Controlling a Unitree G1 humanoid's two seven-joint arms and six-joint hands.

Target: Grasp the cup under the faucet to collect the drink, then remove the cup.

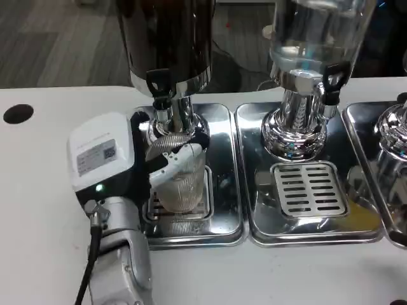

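A clear ribbed cup [181, 181] stands upright over the drip grate [184, 219] of the left steel tray [222, 190], directly below the black faucet [160, 86] of the dark dispenser [166, 38]. My left hand [124, 159] wraps the cup from the left, with white fingers [184, 155] curled around its upper wall. The cup's contents are too faint to tell.
A second dispenser with a clear tank [315, 32] stands on the middle tray [311, 190], with its own grate [310, 189]. A third chrome base [394, 136] sits at the right edge. A black hole [18, 113] marks the table at far left.
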